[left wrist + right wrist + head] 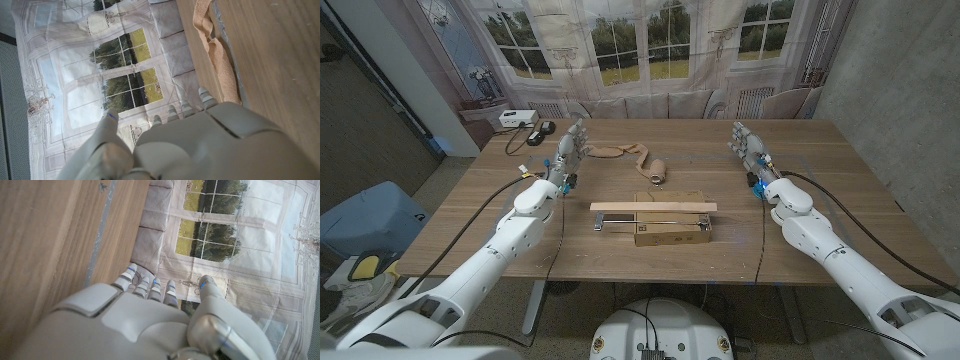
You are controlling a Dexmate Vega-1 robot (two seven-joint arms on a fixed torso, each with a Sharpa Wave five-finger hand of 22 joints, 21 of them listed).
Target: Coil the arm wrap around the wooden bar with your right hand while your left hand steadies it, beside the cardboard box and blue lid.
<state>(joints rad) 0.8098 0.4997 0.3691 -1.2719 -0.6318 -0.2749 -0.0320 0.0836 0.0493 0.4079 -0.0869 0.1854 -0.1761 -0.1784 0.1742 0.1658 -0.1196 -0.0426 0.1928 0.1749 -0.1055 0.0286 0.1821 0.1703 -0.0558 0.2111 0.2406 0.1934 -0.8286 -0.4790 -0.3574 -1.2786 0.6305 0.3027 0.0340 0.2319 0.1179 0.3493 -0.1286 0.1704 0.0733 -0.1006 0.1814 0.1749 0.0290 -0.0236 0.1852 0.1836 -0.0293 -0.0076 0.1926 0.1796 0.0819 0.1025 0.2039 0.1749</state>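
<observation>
Head view: the pale straight wooden bar (653,207) lies mid-table, long axis running left-right, atop a flat brown cardboard box (671,230). The tan fabric arm wrap (638,157) trails toward the far edge, nearer the left hand (570,147). The right hand (750,146) stands well apart; both hands wide, holding nothing.

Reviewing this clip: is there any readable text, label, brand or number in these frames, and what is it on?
No text can be read in any view.
Cardboard box: a dark mark on its top, too small to read.
White device at the table's far left corner: no legible marking.
Wooden bar, arm wrap, left hand, right hand: no lettering visible.
</observation>
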